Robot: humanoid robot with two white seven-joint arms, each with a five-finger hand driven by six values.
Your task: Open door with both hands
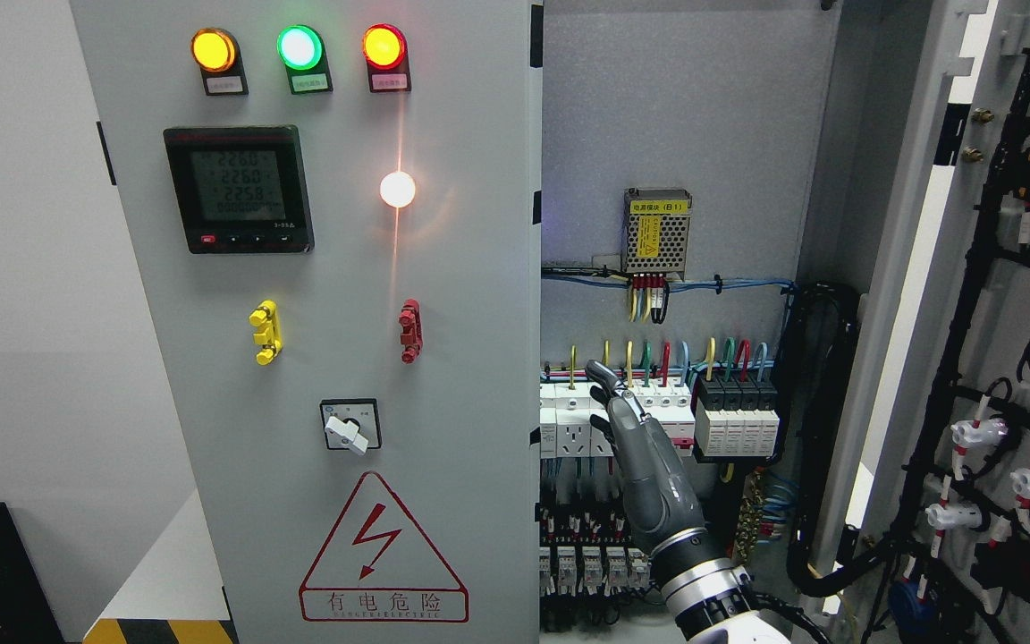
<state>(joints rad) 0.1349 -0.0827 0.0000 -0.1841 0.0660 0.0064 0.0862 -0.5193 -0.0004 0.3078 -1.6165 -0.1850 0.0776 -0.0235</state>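
1. The right hand (638,447) rose from the lower right edge into the open right half of the cabinet (685,134).
2. Its fingers (606,376) were stretched out and loose, gripping nothing, with the tips just in front of the row of white breakers (569,420).
3. The right door (998,358) stood swung wide open at the far right, its inner face showing black cables and white connectors.
4. The left door (345,313) was shut and faced the camera.
5. It carried three lit lamps (299,46) in yellow, green and red, a digital meter (238,188), a yellow handle (265,332), a red handle (409,330), a rotary switch (350,425) and a warning triangle (381,537).
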